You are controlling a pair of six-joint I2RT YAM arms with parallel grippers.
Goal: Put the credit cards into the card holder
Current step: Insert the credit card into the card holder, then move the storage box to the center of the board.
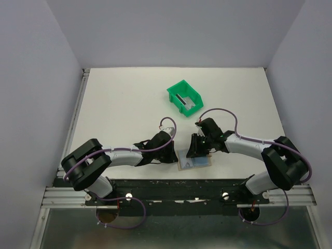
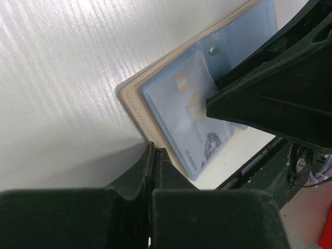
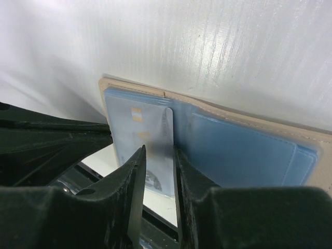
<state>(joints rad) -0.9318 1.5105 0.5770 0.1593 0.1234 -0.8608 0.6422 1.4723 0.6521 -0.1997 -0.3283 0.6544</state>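
The right fingers point(image 3: 137, 176) stand parted and clasp nothing. Their tips are set over the near end of a card point(image 3: 155, 129), whose face shows in the gap between them; whether the tips touch it I cannot tell. That card is silver-grey with small printed marks and lies flat on the open holder point(image 3: 249, 155), in the half nearer the left arm. It seems to sit under the clear blue pocket, but how far in I cannot tell. The left fingers point(image 2: 132, 174) are closed on the tan stitched border of the holder beside that same half, pinching it. The holder lies spread with its pale blue side up and its other half bare, on the white counter point(image 3: 207, 46) close to the near edge, between the two wrists. Farther back, well apart from the holder, a green bin point(image 1: 176, 88) stands on the counter with a second card point(image 1: 182, 99) inside it, a dark stripe along its face
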